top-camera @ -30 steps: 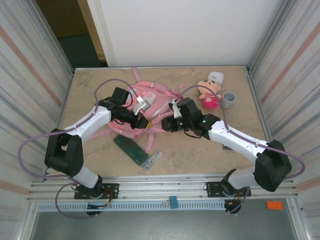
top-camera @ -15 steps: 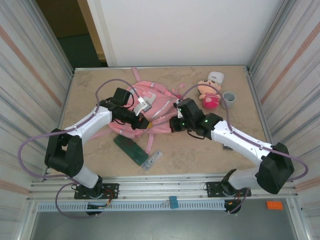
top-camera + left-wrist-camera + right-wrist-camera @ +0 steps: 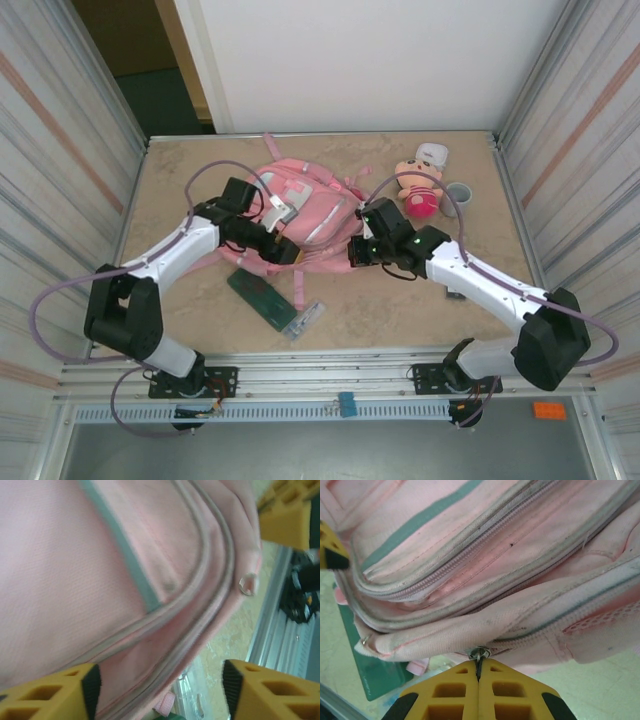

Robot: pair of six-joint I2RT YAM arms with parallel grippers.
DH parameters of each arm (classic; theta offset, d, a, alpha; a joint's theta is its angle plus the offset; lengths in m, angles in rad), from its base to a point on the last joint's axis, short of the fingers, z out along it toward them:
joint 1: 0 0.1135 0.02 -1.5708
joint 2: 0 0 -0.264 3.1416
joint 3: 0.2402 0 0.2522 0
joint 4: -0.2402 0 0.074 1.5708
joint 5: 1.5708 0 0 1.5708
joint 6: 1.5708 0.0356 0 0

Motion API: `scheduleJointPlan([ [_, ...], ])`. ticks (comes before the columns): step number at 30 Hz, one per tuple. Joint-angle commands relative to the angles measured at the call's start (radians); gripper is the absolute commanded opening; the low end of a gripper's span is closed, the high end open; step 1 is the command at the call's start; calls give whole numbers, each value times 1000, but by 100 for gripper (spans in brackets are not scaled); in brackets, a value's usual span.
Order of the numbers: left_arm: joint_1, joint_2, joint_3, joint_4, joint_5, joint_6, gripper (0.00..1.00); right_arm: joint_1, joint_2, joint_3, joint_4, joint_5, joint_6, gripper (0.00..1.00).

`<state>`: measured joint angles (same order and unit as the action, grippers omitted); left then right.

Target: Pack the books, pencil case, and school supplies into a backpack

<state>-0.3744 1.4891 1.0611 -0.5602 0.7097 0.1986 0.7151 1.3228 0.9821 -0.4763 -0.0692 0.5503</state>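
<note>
Early days on this one, I'd say: nothing looks packed yet and I'm at the "get the bag open" step.

On my left side, the left gripper (image 3: 159,692) has its fingers spread wide around the near edge of the backpack (image 3: 310,205), with pink fabric lying between them but nothing pinched. The bag lies flat mid-table, and every zip line I can see in the wrist views looks closed, so I can't tell what's inside, if anything.

Just in front of the bag, the pencil case (image 3: 262,299) lies on the table (image 3: 180,180). The pen-like school supplies (image 3: 309,319) item is right beside the case's near end. Both are outside the bag, so they're left to do.

Further right, the right gripper (image 3: 479,667) has its fingers pressed together on a small metal zipper pull (image 3: 480,653) at the bag's lower edge. My read is that this zip has to run open before anything goes in.

Far right there's a pink plush doll (image 3: 420,188) with a grey cup (image 3: 458,198) beside it. I can't tell what's in the cup.
</note>
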Motion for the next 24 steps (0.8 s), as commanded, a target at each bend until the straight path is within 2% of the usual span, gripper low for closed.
scheduleJointPlan([
  [1,41,-108,-62,74,-129,-303,73,23,23,-11,45,-9,50,0],
  [3,67,-191,-129,100,-255,-484,73,32,37,-9,53,-11,57,0],
  [5,94,-275,-205,137,-323,-593,76,39,48,-3,48,-12,61,0],
  [9,119,-367,-321,181,-436,-722,79,63,64,-13,71,-20,75,0],
  [10,126,-365,-333,196,-432,-737,80,69,70,-15,79,-25,80,0],
  [13,166,-302,-360,302,-314,-764,83,96,92,-14,89,-31,94,0],
  [16,185,-201,-340,391,-282,-785,83,113,99,-19,105,-25,120,0],
  [24,193,134,-105,508,-222,-784,83,149,167,3,207,-42,160,0],
])
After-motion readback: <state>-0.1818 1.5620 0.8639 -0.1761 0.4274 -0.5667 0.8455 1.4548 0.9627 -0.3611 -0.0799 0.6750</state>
